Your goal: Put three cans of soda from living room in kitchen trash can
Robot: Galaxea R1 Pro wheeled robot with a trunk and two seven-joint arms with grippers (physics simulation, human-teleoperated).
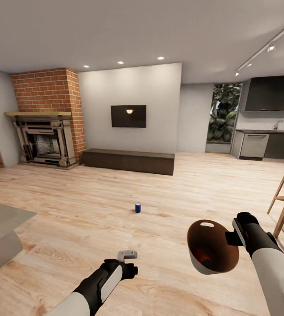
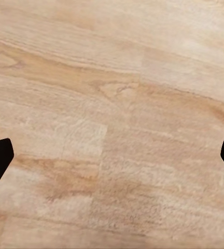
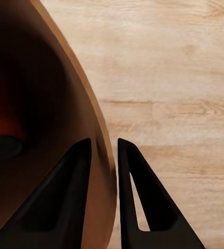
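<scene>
Head view shows the right end effector pinching the rim of the tash can, held tilted above the floor. Left end effector hangs spread. A soda can stands ahead, well apart from both.

The left arm reaches forward and low, its gripper with fingers spread wide, holding nothing. The right arm extends forward, its gripper clamped on the bin's rim.
</scene>
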